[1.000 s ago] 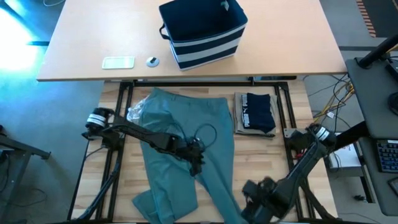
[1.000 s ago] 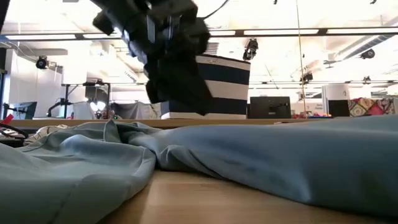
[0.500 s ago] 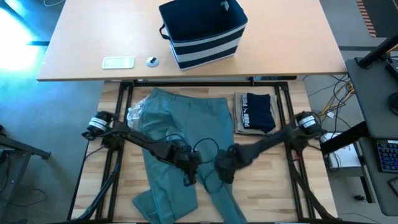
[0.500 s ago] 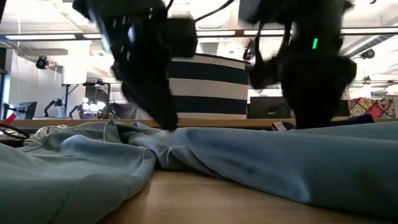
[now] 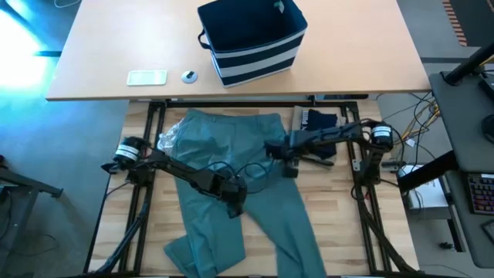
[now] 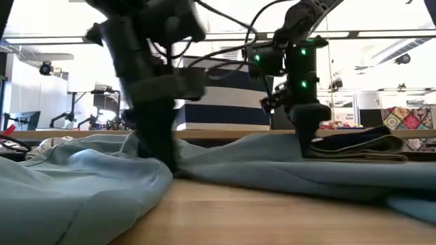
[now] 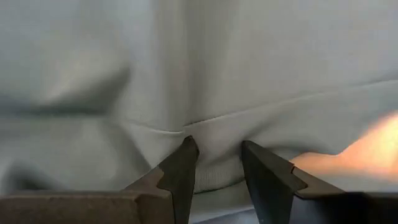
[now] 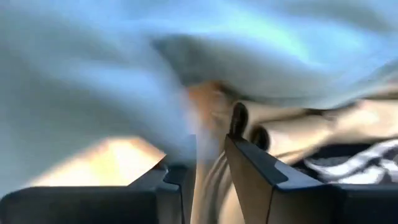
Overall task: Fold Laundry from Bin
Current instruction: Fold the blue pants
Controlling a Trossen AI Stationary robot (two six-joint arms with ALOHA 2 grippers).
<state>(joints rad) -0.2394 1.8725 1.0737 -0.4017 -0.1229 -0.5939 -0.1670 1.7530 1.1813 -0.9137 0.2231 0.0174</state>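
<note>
Teal-green garment (image 5: 231,174) lies spread flat on the slatted wooden bench (image 5: 340,232), covering its middle from 12 o'clock down to 6, lower edges trailing toward 7 and 5 o'clock.

Left claw (image 5: 234,206) is down on the cloth just below the garment's centre. In the left wrist view its fingers (image 7: 180,171) stand a narrow gap apart with their tips at the teal cloth and nothing pinched between them.

Right claw (image 5: 289,165) is at the garment's 3 o'clock edge, beside the folded stack. In the right wrist view its fingers (image 8: 249,171) are close together at the teal hem; whether they have closed on it, cannot tell.

Folded stack: navy garment (image 5: 318,122) on a tan one (image 6: 354,151), at the bench's 1 o'clock, partly under the right arm.

Grey-white patterned piece (image 5: 167,140) pokes out at the teal garment's 10 o'clock.

Bin (image 5: 255,42), navy with white stripes, sits on the far desk (image 5: 100,46) at 12 o'clock, well apart from both claws.
</note>
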